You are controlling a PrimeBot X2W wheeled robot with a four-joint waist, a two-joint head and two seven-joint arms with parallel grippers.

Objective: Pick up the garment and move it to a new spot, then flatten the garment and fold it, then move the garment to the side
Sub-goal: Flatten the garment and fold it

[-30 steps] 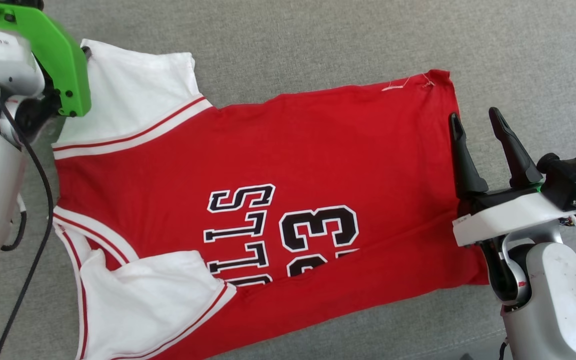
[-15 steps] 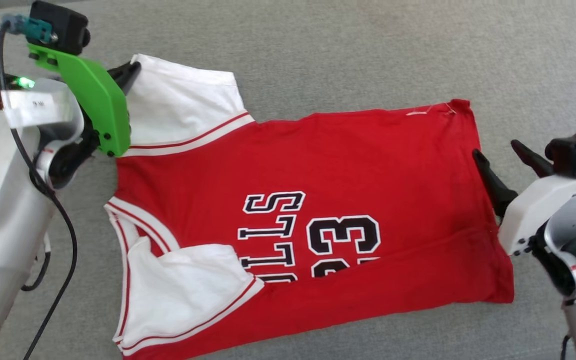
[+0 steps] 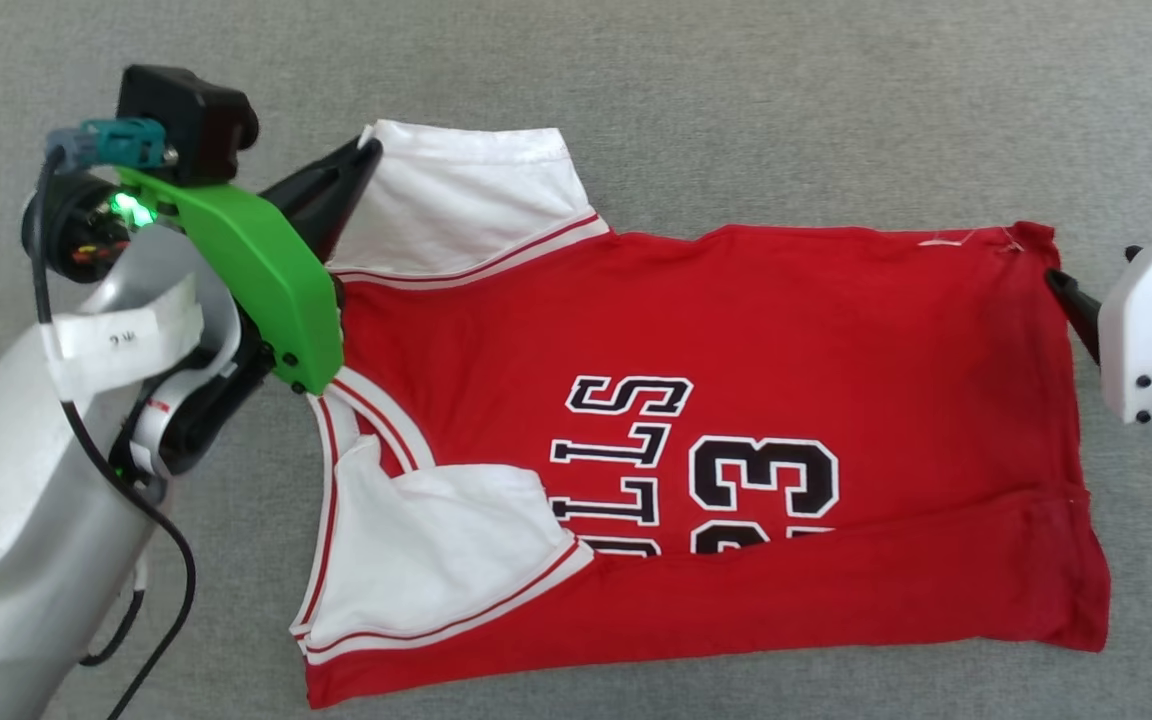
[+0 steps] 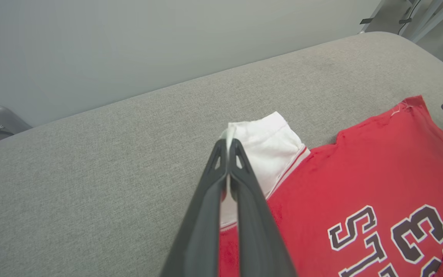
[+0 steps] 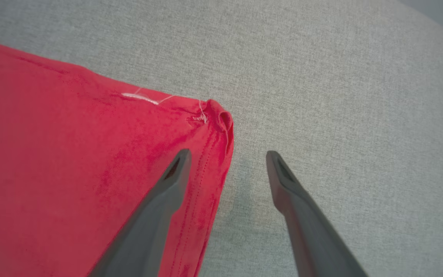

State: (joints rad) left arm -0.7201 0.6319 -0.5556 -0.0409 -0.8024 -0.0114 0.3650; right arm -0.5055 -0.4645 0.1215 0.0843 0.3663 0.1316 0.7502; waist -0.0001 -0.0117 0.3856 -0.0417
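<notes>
The red garment (image 3: pixel 736 330) lies spread on the grey cloth surface, collar to the left and hem to the right. Its near edge is folded up over the dark lettering. My left gripper (image 3: pixel 368 150) is shut on the outer corner of the far white sleeve (image 4: pixel 263 150), with cloth pinched between the fingertips (image 4: pixel 221 148). My right gripper (image 5: pixel 227 154) stands open at the far hem corner (image 5: pixel 217 115), just off the garment (image 5: pixel 71 154). One of its fingers is over the red hem and the other over bare grey cloth. The second white sleeve (image 3: pixel 436 560) lies folded at the near left.
The grey padded surface (image 3: pixel 736 100) runs all around the garment. Its far edge (image 4: pixel 167 86) meets a pale wall, and its rounded corner (image 4: pixel 410 42) shows at the right of the left wrist view. A black cable (image 3: pixel 171 560) hangs by my left forearm.
The head camera has shifted, so the whole picture slid right. My left gripper stays shut on the sleeve corner. My right gripper has turned and sits nearer the far hem corner.
</notes>
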